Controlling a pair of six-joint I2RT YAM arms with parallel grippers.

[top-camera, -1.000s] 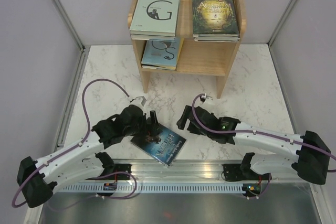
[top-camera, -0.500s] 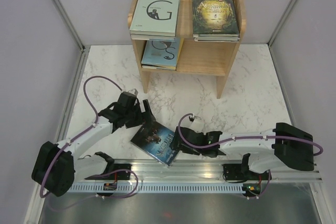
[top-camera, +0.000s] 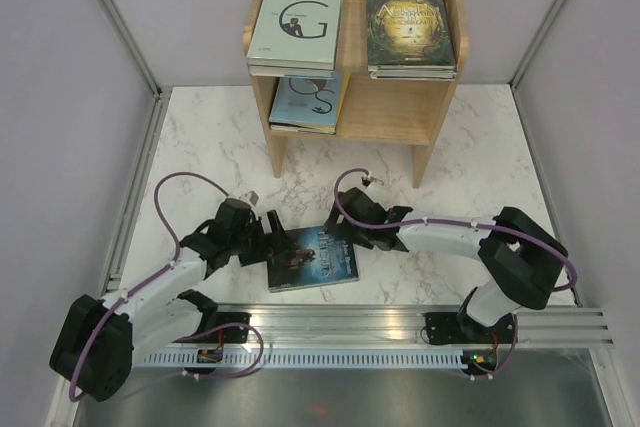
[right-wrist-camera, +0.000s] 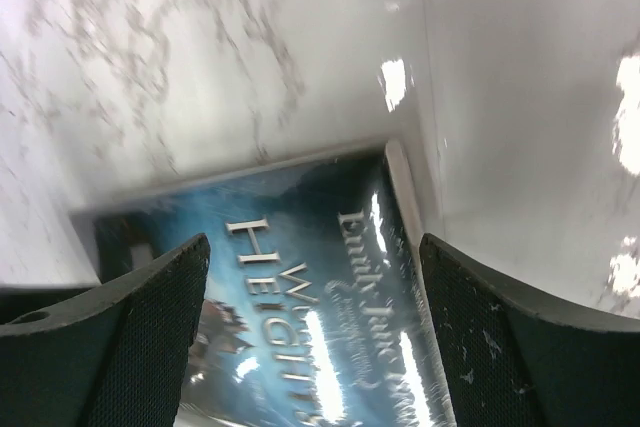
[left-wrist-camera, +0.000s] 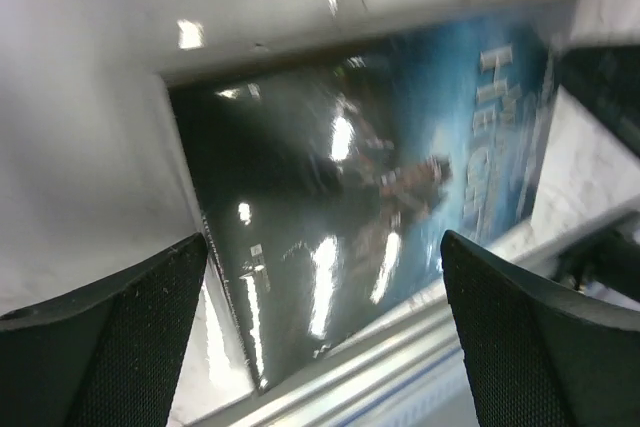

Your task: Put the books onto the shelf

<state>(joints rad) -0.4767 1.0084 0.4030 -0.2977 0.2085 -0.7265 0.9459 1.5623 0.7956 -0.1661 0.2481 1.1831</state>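
One book (top-camera: pixel 312 257) with a dark blue glossy cover lies flat on the marble table, near the front. My left gripper (top-camera: pixel 268 245) is open at its left edge, and in the left wrist view the book (left-wrist-camera: pixel 370 197) lies beyond the spread fingers (left-wrist-camera: pixel 130 337). My right gripper (top-camera: pixel 362 227) is open at the book's upper right corner; the right wrist view shows the cover (right-wrist-camera: pixel 300 277) between its fingers (right-wrist-camera: pixel 500 347). The wooden shelf (top-camera: pixel 400 112) stands at the back. On its top lie a pale green "G" book (top-camera: pixel 296 25) and a dark green-gold one (top-camera: pixel 410 27). A blue book (top-camera: pixel 308 99) is on the lower tier.
A metal rail (top-camera: pixel 400 322) runs along the table's front edge just below the book. Grey walls close the left, right and back. The shelf's legs (top-camera: pixel 422 162) stand on the table behind the right gripper.
The book has turned from a diagonal to nearly square with the table edge. The right gripper came down to the book's right corner. The left gripper shifted to its left edge.
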